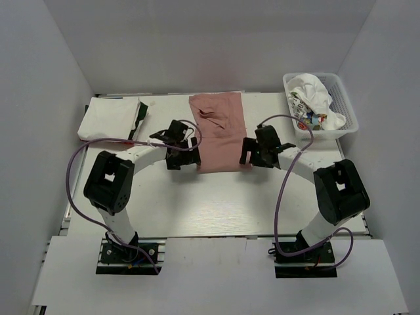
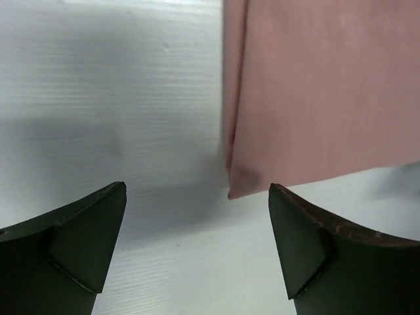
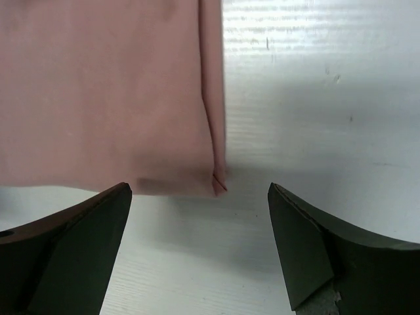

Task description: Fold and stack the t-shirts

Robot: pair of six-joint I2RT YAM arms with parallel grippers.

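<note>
A dusty-pink t-shirt (image 1: 220, 128) lies folded into a long strip in the middle of the table. My left gripper (image 1: 184, 159) hovers at its near left corner, open and holding nothing. The left wrist view has that corner of the pink t-shirt (image 2: 328, 92) just ahead of the open left gripper (image 2: 197, 243). My right gripper (image 1: 252, 157) sits at the near right corner, also open and empty. In the right wrist view the pink t-shirt (image 3: 105, 92) ends just beyond the right gripper (image 3: 200, 246). A folded white t-shirt (image 1: 108, 118) rests at the back left.
A white lattice basket (image 1: 348, 108) stands at the back right with crumpled white printed t-shirts (image 1: 314, 98) inside. White walls close in the table on three sides. Purple cables loop beside both arms.
</note>
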